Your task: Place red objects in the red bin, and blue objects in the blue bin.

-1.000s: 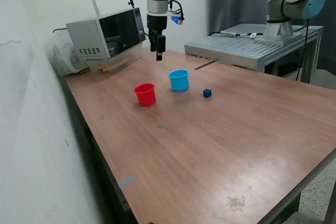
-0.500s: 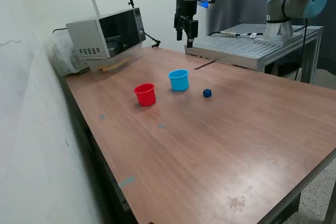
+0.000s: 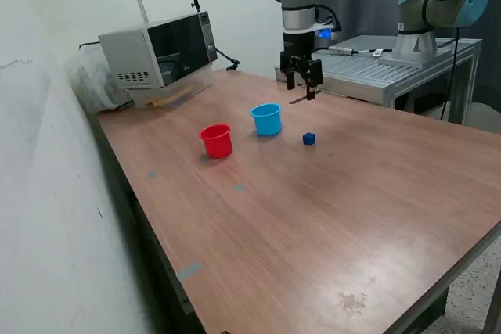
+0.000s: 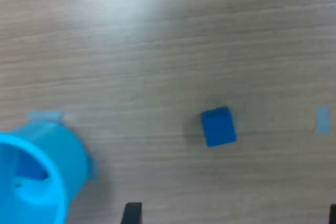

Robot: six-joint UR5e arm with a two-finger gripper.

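A small blue cube [image 3: 309, 139] lies on the wooden table, to the exterior view's right of the light blue cup [image 3: 267, 119]. The red cup [image 3: 217, 141] stands to the exterior view's left of the blue one. My gripper [image 3: 300, 86] hangs open and empty above the table, behind the cube and well above it. In the wrist view the blue cube [image 4: 218, 126] lies between the lines of my two spread fingertips, and the light blue cup [image 4: 42, 166] has a darker blue shape inside. No red objects show there.
A microwave [image 3: 160, 48] stands at the table's back on the exterior view's left. A second arm [image 3: 438, 5] sits on a metal platform [image 3: 376, 68] behind the table. A pale tape mark [image 4: 322, 119] is on the wood near the cube.
The arm has swung from near the microwave toward the exterior view's right and come down, ending behind the blue cube. Cups and cube have not moved.
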